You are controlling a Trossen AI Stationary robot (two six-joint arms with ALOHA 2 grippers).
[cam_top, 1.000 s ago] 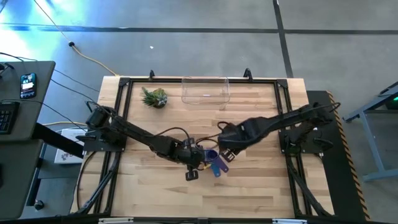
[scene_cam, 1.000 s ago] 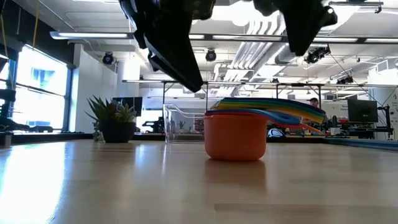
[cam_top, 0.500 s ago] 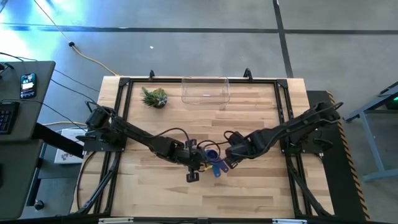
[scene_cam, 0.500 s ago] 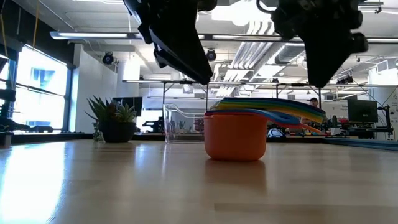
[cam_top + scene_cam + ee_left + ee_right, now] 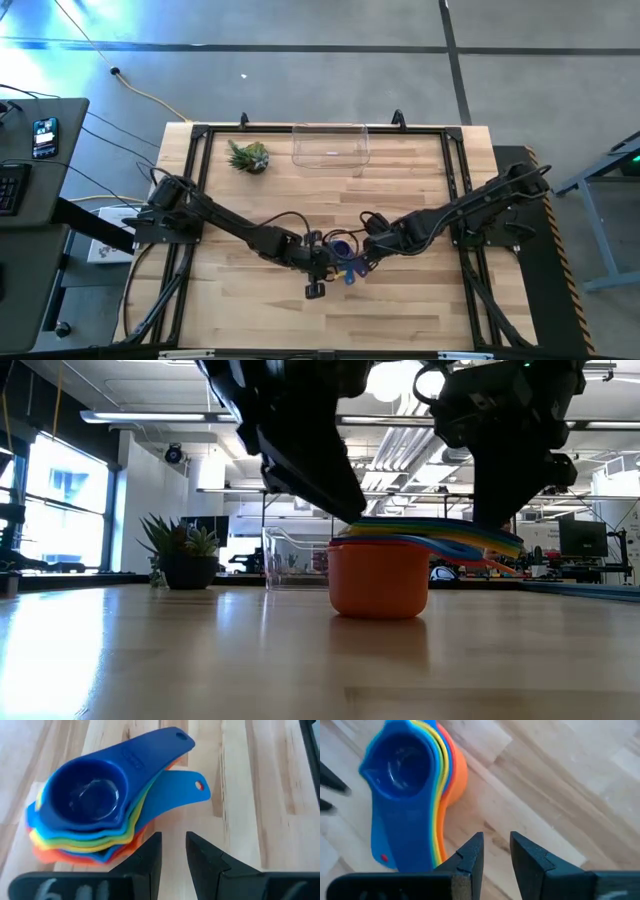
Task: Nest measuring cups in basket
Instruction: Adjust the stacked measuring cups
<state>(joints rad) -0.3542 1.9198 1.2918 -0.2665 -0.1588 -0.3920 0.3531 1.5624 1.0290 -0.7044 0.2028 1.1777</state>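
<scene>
Measuring cups [image 5: 95, 815], small round plastic scoops in blue, yellow, green and orange, already nested into one stack with the dark blue cup uppermost and the orange one [image 5: 378, 578] at the bottom, standing on the pale wooden table [image 5: 400, 300] near its middle, well apart from the basket. Flat handles fanned out to one side, not lined up.

Left gripper [image 5: 173, 851] hanging just above the stack's edge, dark fingers parted by only a narrow gap, gripping nothing. Right gripper [image 5: 496, 851] poised beside the stack from the other side, fingers likewise nearly together and empty.

Risks, as judged: a pinch on the thin splayed handles could take only the top cup and leave the rest behind, or tip the whole stack over. Two arms crowding one small target could also knock into each other or shove the stack across the wood.

Clear rectangular plastic basket [image 5: 331, 146] at the far edge of the table, seemingly holding nothing. Small spiky green plant [image 5: 248, 156] in a dark pot just beside it.
</scene>
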